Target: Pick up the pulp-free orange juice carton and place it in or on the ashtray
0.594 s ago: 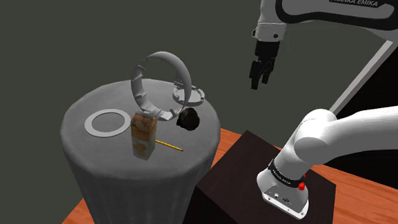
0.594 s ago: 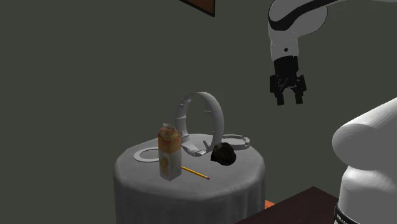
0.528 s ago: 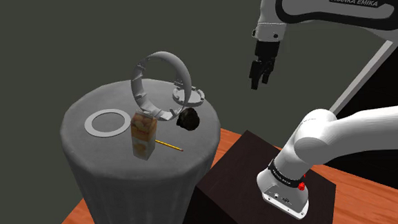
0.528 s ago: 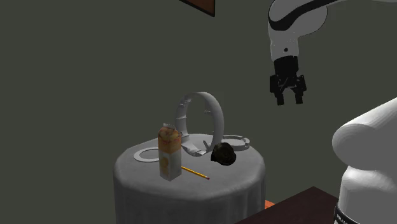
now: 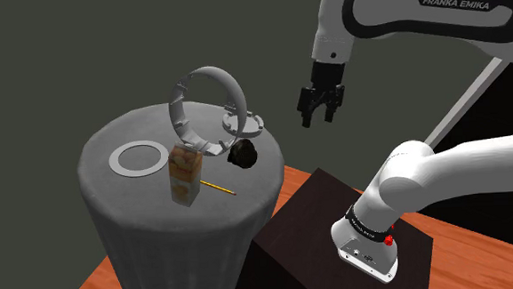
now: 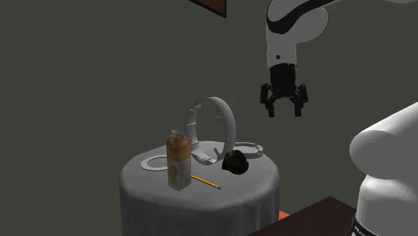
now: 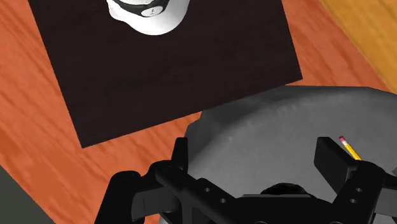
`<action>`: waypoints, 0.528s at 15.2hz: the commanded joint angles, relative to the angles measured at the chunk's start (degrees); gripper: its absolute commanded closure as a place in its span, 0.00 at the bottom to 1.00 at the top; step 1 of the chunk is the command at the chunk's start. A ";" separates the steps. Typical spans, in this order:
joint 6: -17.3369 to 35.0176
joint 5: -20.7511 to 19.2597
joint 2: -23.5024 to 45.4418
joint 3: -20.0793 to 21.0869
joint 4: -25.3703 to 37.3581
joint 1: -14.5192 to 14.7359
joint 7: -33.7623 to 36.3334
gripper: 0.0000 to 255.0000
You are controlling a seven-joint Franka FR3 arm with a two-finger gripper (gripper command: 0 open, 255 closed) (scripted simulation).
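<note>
now claw (image 5: 320, 112) hangs nearer bench (image 5: 103, 141) than half second ago, released wide, empty. orange juice carton (image 5: 185, 173) stands upright near bench front edge, untouched, well apart from claw. pale notched ashtray (image 5: 256, 123) lies beyond it. approach underway, grasp not yet begun.

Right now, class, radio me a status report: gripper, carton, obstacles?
Gripper open, empty, high. Carton upright on table, untouched. Black lump, pencil beside it, gripper's side.

White lettering FRANKA EMIKA, on the dark band of the arm (image 5: 453, 4), upper link
</note>
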 commanded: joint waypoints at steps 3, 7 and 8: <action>3.94 6.46 2.96 5.66 0.47 -0.08 11.13 0.00; 8.71 11.57 7.45 10.97 2.27 -0.49 21.44 0.00; 10.01 12.63 8.80 12.26 2.92 -0.67 23.97 0.00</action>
